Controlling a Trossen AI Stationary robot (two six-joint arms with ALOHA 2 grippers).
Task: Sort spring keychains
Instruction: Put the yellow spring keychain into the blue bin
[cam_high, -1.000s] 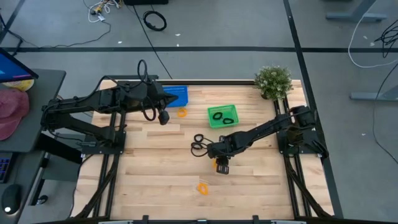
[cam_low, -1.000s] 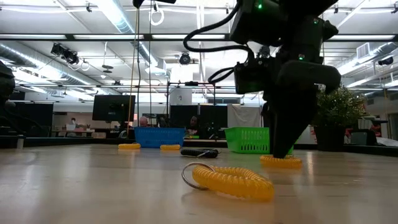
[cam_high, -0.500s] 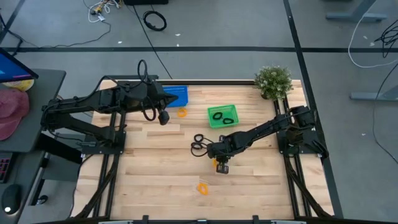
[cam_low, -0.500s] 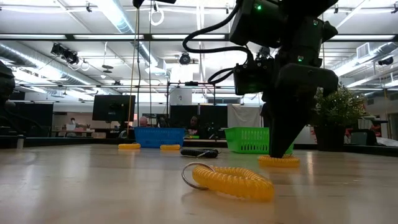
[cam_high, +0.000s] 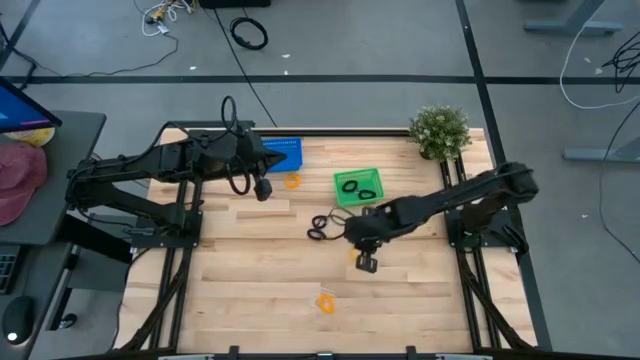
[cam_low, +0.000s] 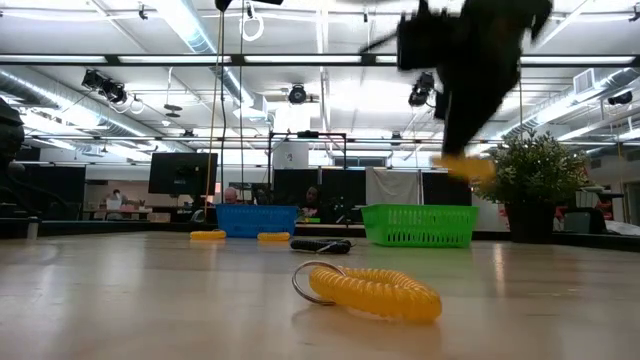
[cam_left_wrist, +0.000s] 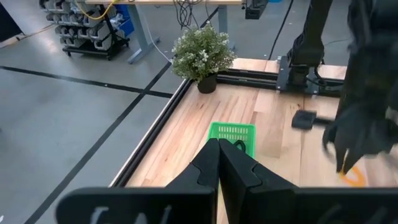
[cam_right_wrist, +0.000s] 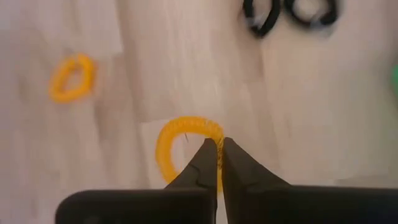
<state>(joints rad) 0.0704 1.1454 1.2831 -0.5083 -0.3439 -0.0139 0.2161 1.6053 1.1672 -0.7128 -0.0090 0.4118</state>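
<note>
My right gripper (cam_high: 366, 262) is shut on an orange spring keychain (cam_right_wrist: 186, 144) and holds it high over the table's middle; it also shows in the low view (cam_low: 462, 165). Another orange keychain (cam_high: 326, 301) lies flat nearer the front edge. A third (cam_high: 292, 181) lies beside the blue basket (cam_high: 283, 152). Two black keychains (cam_high: 320, 226) lie left of my right gripper. The green basket (cam_high: 357, 186) has black keychains in it. My left gripper (cam_high: 263, 189) hangs shut and holds nothing, near the blue basket. My right gripper pinches one side of the orange keychain's coil (cam_right_wrist: 214, 138) between its two fingers. The fingers come from above, pointing down. The ring hangs from the fingertips, lifted well clear of the table.
A potted plant (cam_high: 439, 130) stands at the far right corner. The two baskets sit side by side along the far edge. Bare wood lies between the front orange keychain and the table's near edge.
My right gripper has shut on the orange keychain that lay on the table and has gone up with it. The keychain is now lifted clear of the table. My left arm has kept still.
</note>
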